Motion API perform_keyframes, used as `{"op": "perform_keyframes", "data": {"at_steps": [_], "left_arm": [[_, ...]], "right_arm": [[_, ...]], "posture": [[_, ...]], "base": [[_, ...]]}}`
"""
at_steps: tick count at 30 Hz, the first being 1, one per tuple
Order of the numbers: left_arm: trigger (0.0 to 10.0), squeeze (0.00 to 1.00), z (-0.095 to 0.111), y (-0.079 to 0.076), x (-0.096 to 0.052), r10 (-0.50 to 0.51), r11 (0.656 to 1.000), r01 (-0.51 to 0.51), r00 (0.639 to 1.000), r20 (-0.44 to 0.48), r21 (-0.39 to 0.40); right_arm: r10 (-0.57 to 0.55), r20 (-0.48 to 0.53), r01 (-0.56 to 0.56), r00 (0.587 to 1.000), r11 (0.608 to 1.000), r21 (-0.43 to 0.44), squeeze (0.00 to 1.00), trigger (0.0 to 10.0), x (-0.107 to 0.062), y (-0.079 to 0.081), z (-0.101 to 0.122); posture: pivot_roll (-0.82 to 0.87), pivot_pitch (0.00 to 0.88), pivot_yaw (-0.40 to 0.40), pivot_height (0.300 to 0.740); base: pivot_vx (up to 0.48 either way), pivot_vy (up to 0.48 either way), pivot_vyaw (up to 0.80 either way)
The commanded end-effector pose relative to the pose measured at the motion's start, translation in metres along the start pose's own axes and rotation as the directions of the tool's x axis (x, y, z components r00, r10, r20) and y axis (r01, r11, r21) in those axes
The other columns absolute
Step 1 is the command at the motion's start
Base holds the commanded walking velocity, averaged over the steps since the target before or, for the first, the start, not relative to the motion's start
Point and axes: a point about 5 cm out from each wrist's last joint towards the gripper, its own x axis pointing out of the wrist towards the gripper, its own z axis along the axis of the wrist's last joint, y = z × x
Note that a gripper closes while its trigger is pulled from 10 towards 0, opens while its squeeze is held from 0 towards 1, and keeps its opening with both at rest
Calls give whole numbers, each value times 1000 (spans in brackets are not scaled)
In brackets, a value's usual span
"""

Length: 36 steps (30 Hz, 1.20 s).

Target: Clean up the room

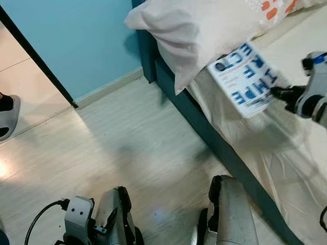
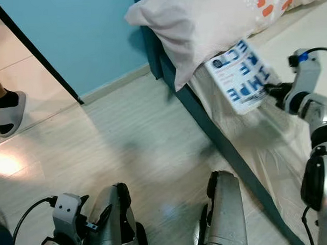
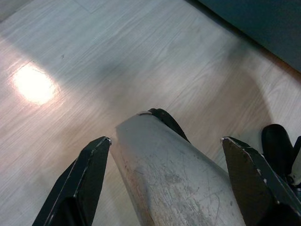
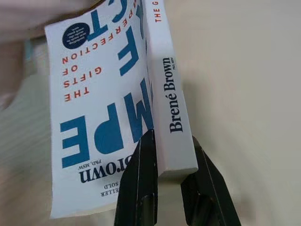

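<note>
Right wrist view: the right gripper (image 4: pixel 169 162) pinches the lower spine end of a white paperback book (image 4: pixel 113 108) with blue and orange lettering, held above the cream bed sheet (image 1: pixel 261 151) just beside the pillow (image 1: pixel 203 24). Left gripper (image 3: pixel 164 160) hangs with fingers spread beside the robot's leg, over the pale wood floor (image 1: pixel 127 150).
</note>
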Motion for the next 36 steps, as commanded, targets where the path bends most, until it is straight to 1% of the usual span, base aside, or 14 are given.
{"op": "perform_keyframes", "data": {"at_steps": [1, 3, 6, 8, 10, 11, 13, 15, 18, 24, 25, 28, 29, 36], "left_arm": [[10000, 0, -31, -9, -17, -18, 999, 12, 988, -153, -41], [10000, 0, -31, -9, -17, -20, 999, 13, 988, -151, -41], [10000, 0, -30, -8, -17, -21, 999, 16, 988, -151, -38], [10000, 0, -30, -8, -17, -21, 999, 16, 988, -152, -38], [10000, 0, -29, -7, -17, -20, 999, 14, 988, -151, -37], [10000, 0, -29, -7, -18, -20, 999, 15, 988, -150, -37], [10000, 0, -29, -7, -18, -20, 999, 15, 988, -150, -37], [10000, 0, -29, -8, -18, -22, 999, 17, 988, -150, -38], [10000, 0, -30, -10, -20, -22, 999, 16, 988, -154, -43], [10000, 0, -31, -13, -20, -31, 998, 23, 987, -155, -50], [10000, 0, -31, -13, -19, -31, 998, 24, 987, -155, -50], [10000, 0, -31, -13, -19, -32, 998, 24, 988, -154, -50], [10000, 0, -29, -12, -18, -30, 999, 23, 988, -151, -49], [10000, 0, -28, -10, -16, -24, 999, 17, 988, -150, -46]], "right_arm": [[-44, -21, 44, 999, 999, -11, 0, 0, -4, -9, -4], [-43, -38, 43, 998, 999, -19, 0, 0, -5, -10, -7], [-11, -135, -2, 991, 995, -100, 0, 0, -6, -9, -23], [-1, -152, -17, 988, 993, -113, 0, 0, -6, -8, -25], [21, -179, -53, 984, 982, -179, 0, 0, -5, -7, -27], [3, -201, -54, 980, 966, -251, 0, 0, -6, -8, -27], [3, -201, -54, 980, 966, -251, 0, 0, -6, -8, -27], [-52, -226, -40, 973, 923, -384, 0, 0, -7, -12, -27], [-162, -165, 54, 973, 853, -519, 0, 0, -9, -20, -11], [-215, -55, 147, 975, 812, -565, 0, 0, -10, -22, 8], [-222, -45, 159, 974, 810, -564, 0, 1373, -10, -23, 9], [-228, -37, 168, 973, 809, -564, 0, 1373, -10, -23, 9], [-228, -40, 168, 973, 816, -553, 1000, 10000, -10, -23, 7], [-236, -21, 187, 972, 818, -544, 1000, 10000, -10, -24, 7]], "posture": [[142, 479, 33, 510], [142, 478, 32, 510], [136, 477, 29, 510], [136, 477, 29, 510], [139, 475, 30, 510], [137, 477, 31, 510], [137, 477, 31, 510], [130, 478, 28, 510], [127, 481, 26, 510], [123, 485, 29, 510], [123, 482, 28, 510], [123, 482, 28, 510], [125, 483, 30, 510], [126, 478, 32, 510]], "base": [[0, 0, 0], [0, 0, 0], [0, 0, 0], [0, 0, 0], [0, 0, 0], [0, 0, 0], [0, 0, 0], [0, 0, 0], [0, 0, 0], [0, 0, 0], [0, 0, 0], [0, 0, 0], [0, 0, 0], [0, 0, 0]]}}
